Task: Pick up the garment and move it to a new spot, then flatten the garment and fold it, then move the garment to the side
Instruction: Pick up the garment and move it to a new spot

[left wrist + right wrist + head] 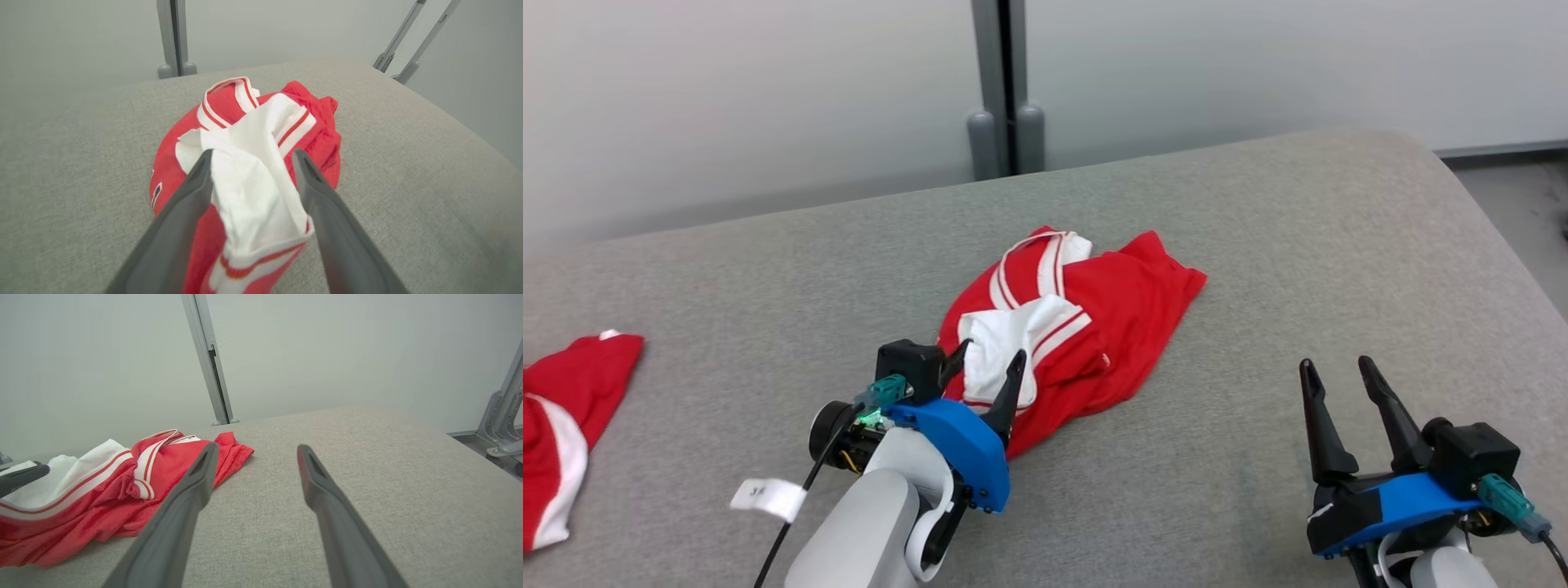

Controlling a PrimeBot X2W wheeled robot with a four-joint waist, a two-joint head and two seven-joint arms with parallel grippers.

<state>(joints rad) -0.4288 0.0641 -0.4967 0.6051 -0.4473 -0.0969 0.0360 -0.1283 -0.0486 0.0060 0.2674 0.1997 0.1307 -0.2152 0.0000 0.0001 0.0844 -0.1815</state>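
The crumpled garment [1094, 327] lay just ahead of the left gripper [992, 353], which stood spread astride its white fold [253, 192] without clamping it, well left of the open, empty right gripper [1335, 363]; soft, light and limp, it seemed best pinched at a hem.

This looks like a robotics lab or test room, not a home. Plain pale walls [727, 98] stand bare behind a wide table [1258, 245] covered in grey fabric. A grey metal post [990, 65] rises past its far edge, angled metal struts [496, 416] stand beside it, and the floor [1519, 212] is bare grey.
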